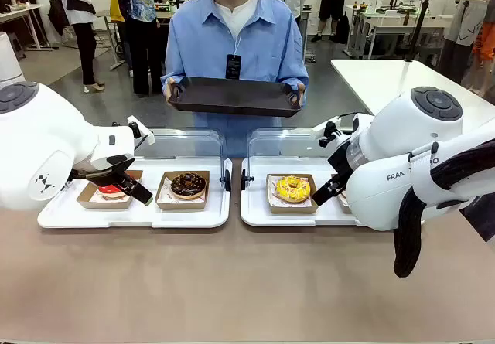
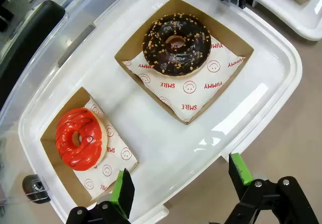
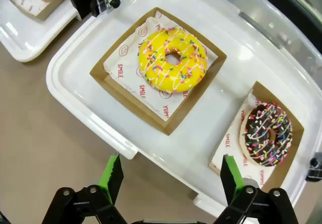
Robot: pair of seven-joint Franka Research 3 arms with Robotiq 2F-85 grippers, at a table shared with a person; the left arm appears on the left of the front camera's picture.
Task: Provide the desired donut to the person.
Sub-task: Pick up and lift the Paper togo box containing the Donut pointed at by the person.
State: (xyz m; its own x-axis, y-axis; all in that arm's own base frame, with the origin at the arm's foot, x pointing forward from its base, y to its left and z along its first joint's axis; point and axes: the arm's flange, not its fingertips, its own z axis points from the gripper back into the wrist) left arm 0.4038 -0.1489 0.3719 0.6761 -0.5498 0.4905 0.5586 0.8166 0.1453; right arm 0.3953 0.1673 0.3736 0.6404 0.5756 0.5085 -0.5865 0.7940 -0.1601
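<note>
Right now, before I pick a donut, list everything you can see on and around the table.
left tray: 1, white, left side of table
right tray: 1, white, beside it on the right
lids: 2, clear, raised at the trays' far edges
boxes: 4, brown, two per tray
red donut: 1, left tray, left box
nut donut: 1, dark brown, left tray, right box
yellow donut: 1, sprinkled, right tray, left box
sprinkle donut: 1, dark brown, right tray, right box
black tray: 1, held by person, far side
left hand: 1, black, green pads, open, above left tray's near side
right hand: 1, same colours, open, above right tray's near side
</note>
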